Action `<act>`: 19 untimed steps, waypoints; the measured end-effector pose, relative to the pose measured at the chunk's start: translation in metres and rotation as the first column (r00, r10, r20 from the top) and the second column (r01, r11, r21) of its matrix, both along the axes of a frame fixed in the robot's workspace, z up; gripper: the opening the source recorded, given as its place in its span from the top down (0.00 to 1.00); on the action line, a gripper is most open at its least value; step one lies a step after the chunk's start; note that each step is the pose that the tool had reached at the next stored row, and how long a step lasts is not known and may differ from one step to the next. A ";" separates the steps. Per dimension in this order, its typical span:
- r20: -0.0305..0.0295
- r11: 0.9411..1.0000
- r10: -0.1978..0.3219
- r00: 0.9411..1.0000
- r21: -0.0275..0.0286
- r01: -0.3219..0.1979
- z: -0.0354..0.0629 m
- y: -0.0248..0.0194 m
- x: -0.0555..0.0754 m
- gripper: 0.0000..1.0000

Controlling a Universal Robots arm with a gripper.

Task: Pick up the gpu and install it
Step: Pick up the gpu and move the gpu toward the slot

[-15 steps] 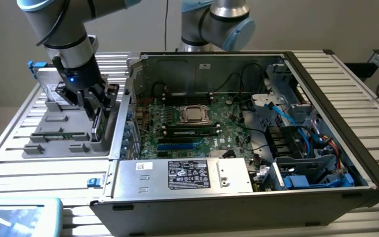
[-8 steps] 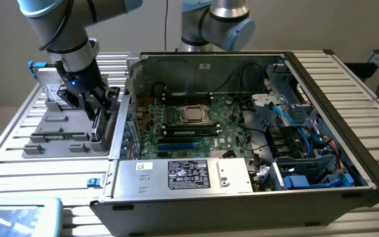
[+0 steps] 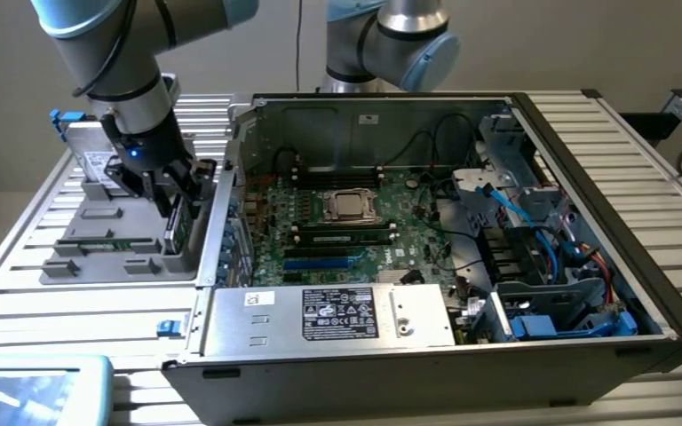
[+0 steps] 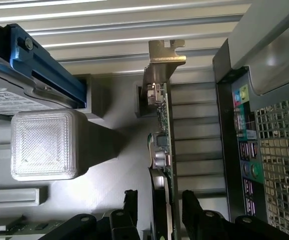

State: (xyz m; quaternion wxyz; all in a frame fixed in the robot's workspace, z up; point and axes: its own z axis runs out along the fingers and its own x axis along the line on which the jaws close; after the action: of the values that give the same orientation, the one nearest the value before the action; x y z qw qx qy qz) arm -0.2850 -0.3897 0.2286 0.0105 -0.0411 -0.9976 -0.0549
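The gpu (image 3: 178,224) stands on its long edge in a slot at the right end of the grey parts tray (image 3: 81,271), just outside the open computer case (image 3: 578,204). In the wrist view the gpu (image 4: 165,135) is edge-on, with its green board, black shroud and silvery end bracket (image 4: 163,59) pointing away. My gripper (image 3: 175,191) hangs straight over it. The gripper (image 4: 159,201) is open and its black fingers (image 4: 130,207) straddle the card on both sides, with a small gap at each side.
A silver hard drive (image 4: 9,92) in a blue carrier lies at the tray's far end, and a memory stick (image 3: 95,241) lies in the tray. The case's rear port panel (image 4: 245,150) stands close beside the card. Inside lies the motherboard (image 3: 341,226). A second arm's base (image 3: 383,44) rises behind the case.
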 end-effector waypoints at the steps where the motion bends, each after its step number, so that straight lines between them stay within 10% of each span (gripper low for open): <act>1: 0.000 1.000 0.000 1.000 0.000 0.000 -0.0006 0.0000 0.000 0.51; 19: 0.000 1.000 0.030 1.000 0.000 -0.030 -0.0030 0.0001 0.001 0.51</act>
State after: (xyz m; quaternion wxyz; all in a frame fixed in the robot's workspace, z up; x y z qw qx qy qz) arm -0.2837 -0.3895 0.2256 0.0113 -0.0263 -0.9981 -0.0547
